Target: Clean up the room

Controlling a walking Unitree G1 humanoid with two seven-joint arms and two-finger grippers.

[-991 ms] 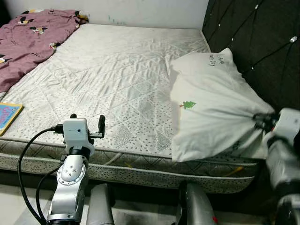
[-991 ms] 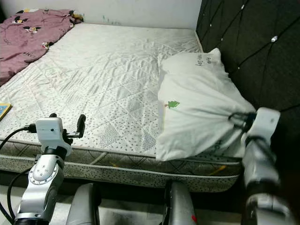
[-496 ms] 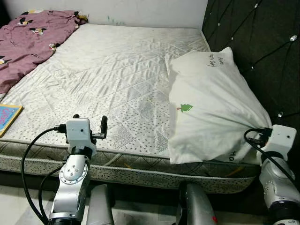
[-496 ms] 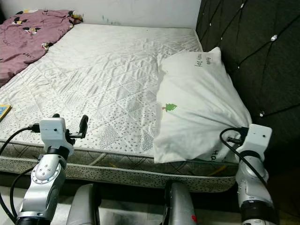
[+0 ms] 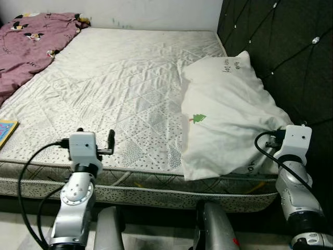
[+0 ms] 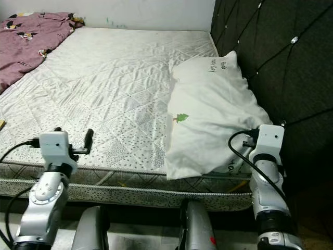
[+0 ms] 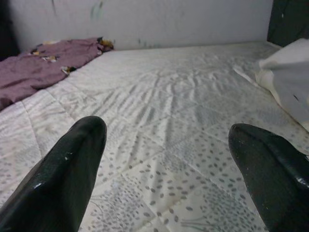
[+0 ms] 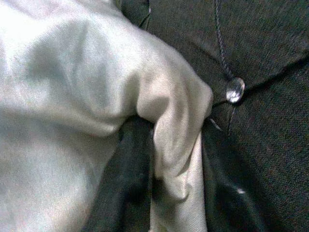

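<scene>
A white pillow [image 5: 223, 114] with a small green tree print lies on the right side of the mattress [image 5: 125, 73], against the dark headboard. My right gripper [image 5: 276, 136] is at the pillow's near right corner, shut on a pinched fold of its fabric [image 8: 176, 145]. One black finger [image 8: 123, 188] shows on each side of that fold. My left gripper [image 5: 96, 134] hovers over the mattress's front edge at the left, open, with nothing between its fingers [image 7: 63, 179].
A purple patterned blanket [image 5: 26, 41] is bunched at the bed's far left. A colourful book [image 5: 5, 133] lies at the left front edge. The tufted black headboard [image 5: 276, 47] rises right behind the pillow. My legs [image 5: 213, 229] stand against the bed's front.
The pillow, held up and stretched a second ago, has slackened with my right gripper still pinching its corner. The camera view has shifted slightly; the left arm has barely moved.
</scene>
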